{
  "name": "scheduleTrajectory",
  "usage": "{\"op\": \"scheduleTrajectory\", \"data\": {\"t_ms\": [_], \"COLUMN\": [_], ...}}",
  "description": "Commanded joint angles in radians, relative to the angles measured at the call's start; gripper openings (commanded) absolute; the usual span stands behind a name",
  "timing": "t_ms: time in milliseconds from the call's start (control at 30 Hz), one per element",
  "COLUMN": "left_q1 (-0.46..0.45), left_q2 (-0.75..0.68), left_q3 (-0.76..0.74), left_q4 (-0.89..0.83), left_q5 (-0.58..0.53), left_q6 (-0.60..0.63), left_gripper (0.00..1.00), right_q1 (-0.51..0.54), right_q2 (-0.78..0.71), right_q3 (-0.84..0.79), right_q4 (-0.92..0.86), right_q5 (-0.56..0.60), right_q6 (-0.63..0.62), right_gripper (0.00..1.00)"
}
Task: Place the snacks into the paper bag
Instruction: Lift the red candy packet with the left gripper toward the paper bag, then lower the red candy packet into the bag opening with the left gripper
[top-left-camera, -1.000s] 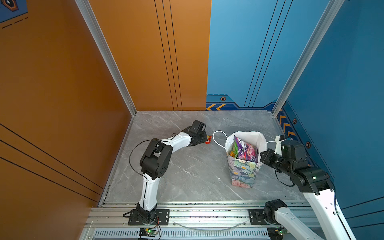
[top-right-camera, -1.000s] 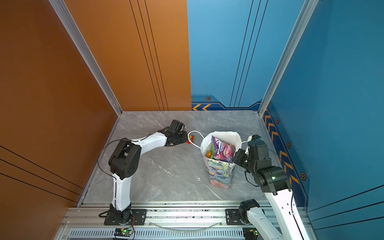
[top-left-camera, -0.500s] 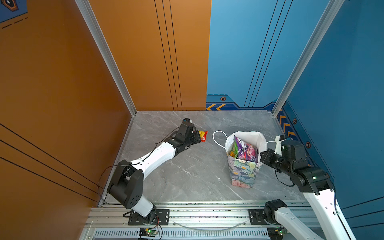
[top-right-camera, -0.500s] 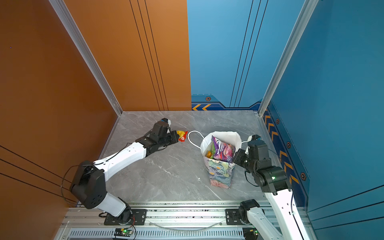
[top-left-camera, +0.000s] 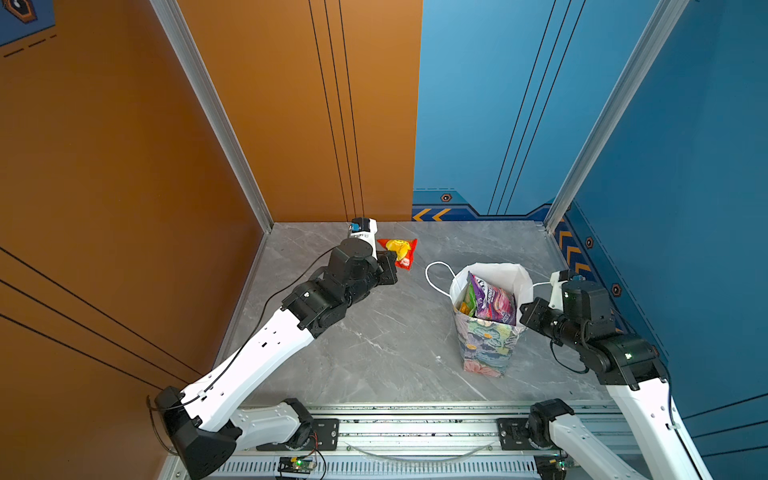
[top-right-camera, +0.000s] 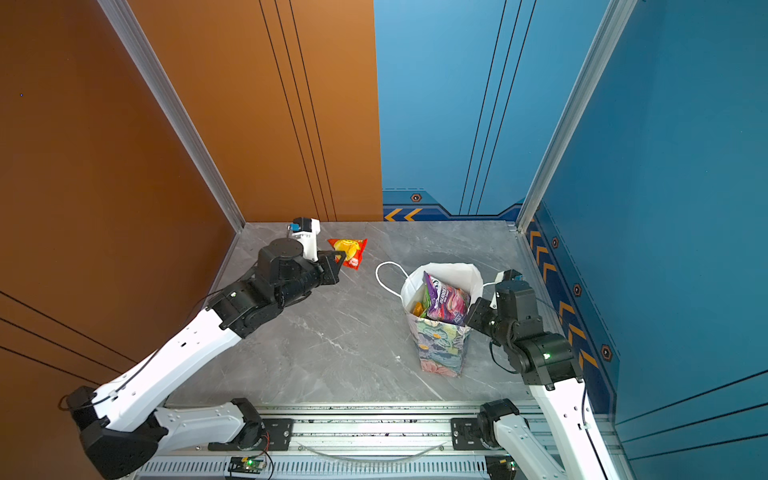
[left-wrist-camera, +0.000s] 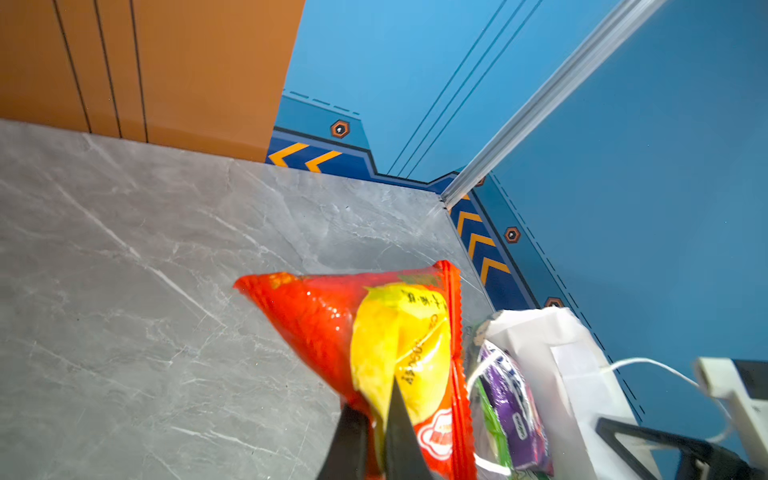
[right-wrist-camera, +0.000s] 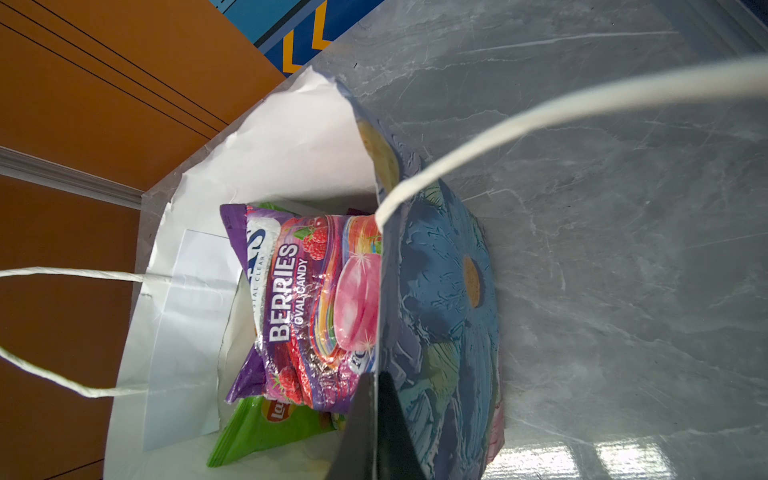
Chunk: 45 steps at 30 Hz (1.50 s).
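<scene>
— Where is the left arm (top-left-camera: 266, 357)?
— It reaches long and high from its base toward the back wall. The left gripper (top-left-camera: 390, 266) is pinched tight on a corner of the red-and-yellow sachet (top-left-camera: 400, 251).
— And the right arm (top-left-camera: 636, 415)?
— Its elbow is bent and the forearm points inward. The right gripper (right-wrist-camera: 376, 430) is clamped on the paper bag (right-wrist-camera: 440, 291) rim, one finger inside and one outside.

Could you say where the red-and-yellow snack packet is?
In a top view the red-and-yellow snack packet is pinched in the left gripper, left of the floral paper bag.
</scene>
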Motion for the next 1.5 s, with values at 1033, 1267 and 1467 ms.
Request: {"op": "scheduleTrajectory", "data": {"t_ms": [1033, 1267, 1467], "left_q1": [-0.405, -0.405, -0.402], "left_q2": [0.517, 0.591, 0.650], "left_q3": [0.655, 0.736, 0.795], "left_q4": [-0.338, -0.425, -0.473], "left_q5": [-0.058, -0.089, -0.071], "left_q6": [0.214, 0.208, 0.216], "left_gripper": [0.05, 0.06, 0.13], "right_q1": [-0.005, -0.005, -0.005], "right_q2": [-0.051, -0.052, -0.048], "right_q3": [-0.021, -0.023, -0.023], "right_q4": [0.024, 0.024, 0.027], "right_q5": [0.007, 0.004, 0.002], "right_q6": [-0.001, -0.002, -0.002], "right_gripper": [0.00, 0.00, 0.00]}}
